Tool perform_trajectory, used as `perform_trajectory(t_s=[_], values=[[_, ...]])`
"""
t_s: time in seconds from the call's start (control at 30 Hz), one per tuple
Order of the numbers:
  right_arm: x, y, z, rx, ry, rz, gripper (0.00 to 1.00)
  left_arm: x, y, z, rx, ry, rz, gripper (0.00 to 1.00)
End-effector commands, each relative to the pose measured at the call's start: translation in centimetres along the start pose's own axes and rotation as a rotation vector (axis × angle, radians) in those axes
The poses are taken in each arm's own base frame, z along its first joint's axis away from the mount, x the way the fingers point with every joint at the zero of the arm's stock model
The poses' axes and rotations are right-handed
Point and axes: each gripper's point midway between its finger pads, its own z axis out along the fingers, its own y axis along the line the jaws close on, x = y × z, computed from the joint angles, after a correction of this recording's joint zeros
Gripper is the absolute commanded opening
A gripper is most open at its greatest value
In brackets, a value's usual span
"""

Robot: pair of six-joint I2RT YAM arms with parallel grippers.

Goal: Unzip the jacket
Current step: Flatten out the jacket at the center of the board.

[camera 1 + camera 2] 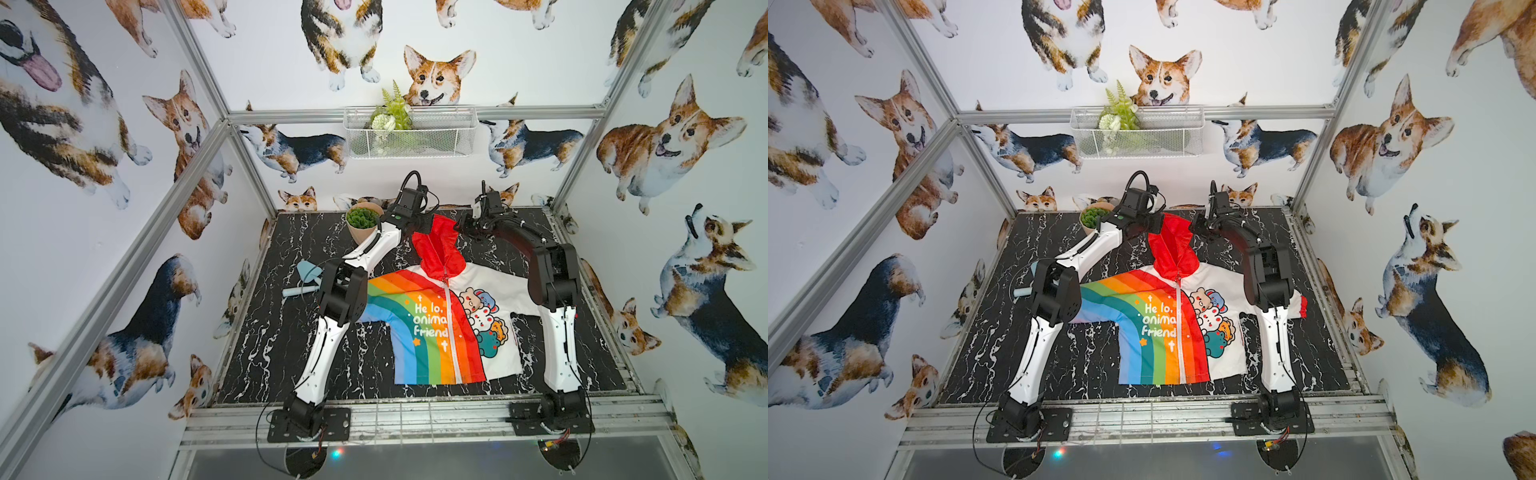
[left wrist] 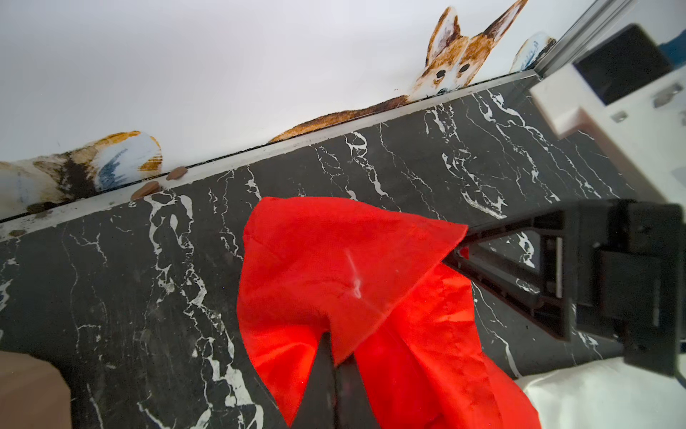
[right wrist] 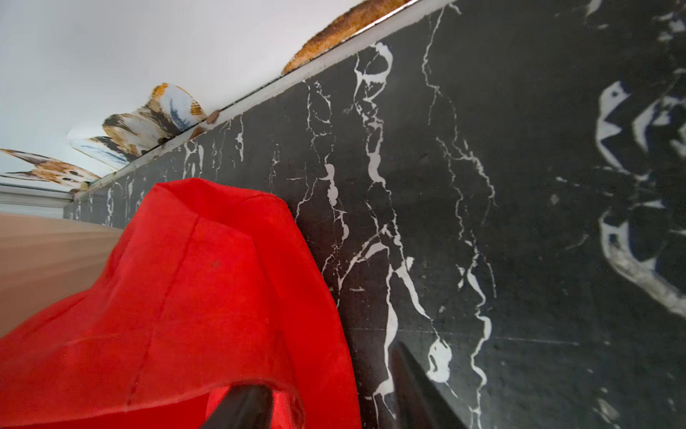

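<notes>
- The black marble table [image 1: 291,332] fills the floor of the walled cell.
- The jacket [image 1: 436,324] lies flat mid-table between the two arms. Its rainbow half is toward the left arm [image 1: 328,332] and its white cartoon half toward the right arm [image 1: 557,332].
- A wire basket [image 1: 411,133] hangs on the back rail.
- The red hood [image 1: 440,245] points to the back wall, with its top lifted off the table.
- A potted plant [image 1: 362,222] stands near the back, beside the left arm.
- A pale blue scoop [image 1: 305,276] lies partly behind that arm.
- The left gripper [image 2: 336,349] is clamped on the hood's edge.
- The right gripper [image 3: 324,366] has its jaws apart, with red cloth draped over one finger.
- The white zipper [image 1: 451,328] is closed from neck to hem.
</notes>
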Motion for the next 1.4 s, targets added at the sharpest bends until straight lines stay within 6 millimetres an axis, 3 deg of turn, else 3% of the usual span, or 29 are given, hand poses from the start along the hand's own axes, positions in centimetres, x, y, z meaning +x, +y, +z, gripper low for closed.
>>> perform_trajectory(t_s=[0.0, 0.17, 0.27, 0.4, 0.5, 0.67, 0.77, 0.8, 0.93, 1.13, 1.37], values=[[-0.2, 2.2, 0.0, -0.12, -0.014, -0.014, 0.59, 0.0, -0.2, 0.1, 0.014, -0.001, -0.004, 0.0], [1.2, 2.5, 1.1, -0.182, 0.022, 0.018, 0.57, 0.1, 0.0, 0.2, 0.01, 0.002, -0.008, 0.0], [1.9, 2.7, 1.7, -0.199, 0.039, 0.024, 0.49, 0.1, 0.1, 0.3, 0.009, 0.003, -0.01, 0.0], [2.1, 2.7, 1.7, -0.188, 0.037, 0.007, 0.3, 0.0, 0.5, 0.1, -0.005, 0.004, -0.011, 0.0], [1.5, 1.9, 1.0, -0.116, 0.004, -0.026, 0.16, -0.3, 1.0, -0.3, -0.019, 0.004, -0.01, 0.0], [0.2, -1.1, -1.0, 0.162, -0.085, -0.111, 0.03, -1.0, 1.5, -1.2, -0.055, -0.002, 0.02, 0.0], [-0.2, -2.9, -1.8, 0.29, -0.12, -0.121, 0.03, -0.7, 2.0, -1.3, -0.083, 0.002, 0.022, 0.0], [-0.1, -3.7, -1.9, 0.326, -0.121, -0.11, 0.06, -0.5, 2.1, -1.1, -0.089, 0.007, 0.022, 0.0], [0.2, -4.7, -1.4, 0.335, -0.108, -0.067, 0.19, 0.5, 2.5, -0.6, -0.095, 0.027, 0.019, 0.0], [0.5, -6.1, -0.7, 0.359, -0.082, -0.013, 0.25, 1.1, 3.0, -0.4, -0.106, 0.041, 0.017, 0.0], [1.2, -5.3, -0.1, 0.272, -0.037, -0.017, 0.25, 3.3, 2.4, 0.8, -0.034, 0.091, 0.004, 0.0]])
